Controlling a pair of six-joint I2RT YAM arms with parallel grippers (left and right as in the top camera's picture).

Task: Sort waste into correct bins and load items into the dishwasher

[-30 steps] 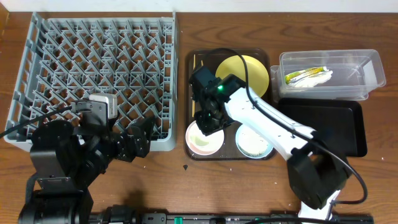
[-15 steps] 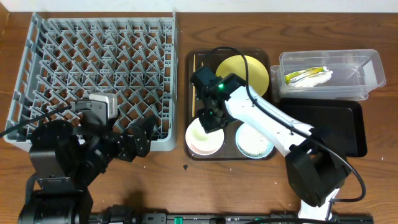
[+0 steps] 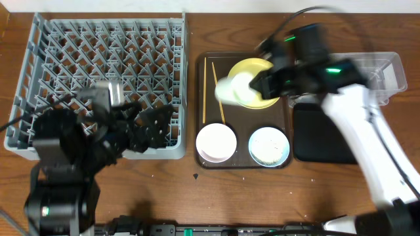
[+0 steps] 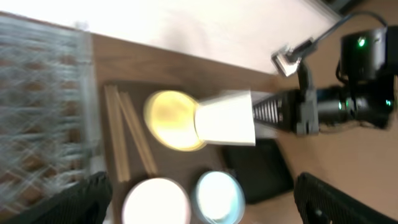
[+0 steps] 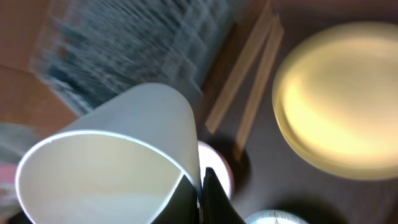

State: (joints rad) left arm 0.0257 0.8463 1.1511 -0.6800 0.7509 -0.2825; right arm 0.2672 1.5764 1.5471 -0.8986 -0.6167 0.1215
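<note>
My right gripper [image 5: 202, 186] is shut on the rim of a white paper cup [image 5: 118, 143]. It holds the cup [image 3: 230, 88] on its side in the air, over the left edge of the round yellow plate [image 3: 262, 69]. Two chopsticks [image 3: 216, 92] lie left of the plate. In front of them stand the white bowl [image 3: 216, 141] and the light blue bowl [image 3: 268, 145]. My left gripper [image 3: 141, 128] hangs open and empty at the grey dish rack's [image 3: 39, 39] front right corner. In the left wrist view it [image 4: 205, 205] faces both bowls.
Plate, bowls and chopsticks rest on a dark brown serving tray [image 3: 199, 98]. A clear tub [image 3: 390, 69] stands at the back right, partly behind my right arm, with a black tray [image 3: 321, 137] in front of it. The image is motion-blurred.
My right arm has risen from the white bowl and swung right and back, now carrying the white cup over the plate. Its jaws went from part open to shut. The left gripper shifted slightly right.
</note>
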